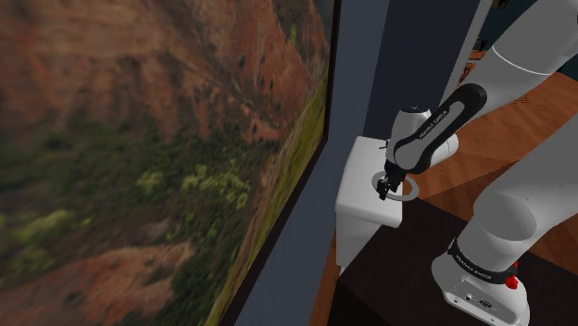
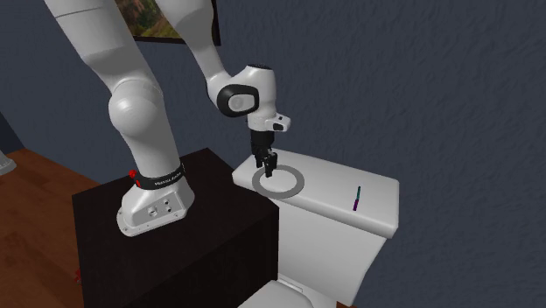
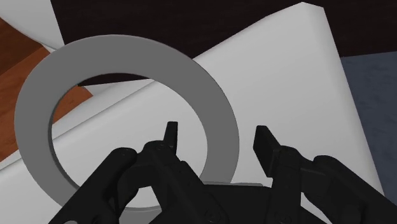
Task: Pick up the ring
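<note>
Shoulder view: a large landscape painting [image 1: 139, 139] takes up the view's left half, hung on a dark blue wall. White arm [image 2: 140, 114] rises from a black stand [image 2: 175, 254], then bends down over a white toilet cistern. The cistern lid [image 2: 337, 188] is flat and bare in its middle. A wood floor shows beyond it.

Grey ring [image 2: 297, 186] lies flat at the lid's corner nearest the stand, close to the lid's edge.

Gripper [image 2: 269, 168] points straight down onto the ring's far band. Wrist view: the fingers [image 3: 170, 137] stand apart, astride the band of the ring [image 3: 127, 54], one inside the hole and one outside, neither pressed against it.

A thin purple and green stick [image 2: 357, 199] lies near the lid's opposite end, well apart from the ring
</note>
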`<state>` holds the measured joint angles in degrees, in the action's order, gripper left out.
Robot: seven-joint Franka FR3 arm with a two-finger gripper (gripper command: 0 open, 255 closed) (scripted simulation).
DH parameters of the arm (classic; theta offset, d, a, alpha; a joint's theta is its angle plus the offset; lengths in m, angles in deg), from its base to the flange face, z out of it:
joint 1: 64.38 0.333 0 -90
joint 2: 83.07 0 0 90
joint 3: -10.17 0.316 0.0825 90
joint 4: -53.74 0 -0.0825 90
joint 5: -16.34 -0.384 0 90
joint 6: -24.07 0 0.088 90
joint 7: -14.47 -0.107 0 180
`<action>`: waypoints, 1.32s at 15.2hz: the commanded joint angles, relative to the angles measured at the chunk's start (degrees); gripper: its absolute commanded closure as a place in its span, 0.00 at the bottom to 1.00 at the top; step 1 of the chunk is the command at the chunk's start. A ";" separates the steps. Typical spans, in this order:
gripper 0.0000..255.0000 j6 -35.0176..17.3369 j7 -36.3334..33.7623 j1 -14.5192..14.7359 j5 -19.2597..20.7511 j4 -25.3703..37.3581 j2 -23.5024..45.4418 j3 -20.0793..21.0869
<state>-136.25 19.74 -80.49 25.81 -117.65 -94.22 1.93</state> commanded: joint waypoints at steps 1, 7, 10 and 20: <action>1.00 -0.20 -0.07 -0.04 -0.02 0.01 0.39 -0.05; 1.00 1.10 -0.03 -0.02 -0.09 -0.01 -0.94 0.01; 1.00 5.13 0.16 -0.02 -0.27 0.03 -4.92 0.09; 1.00 18.20 0.71 0.13 -1.01 1.52 -16.51 0.50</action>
<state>-119.43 20.46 -80.42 24.91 -116.33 -109.62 2.33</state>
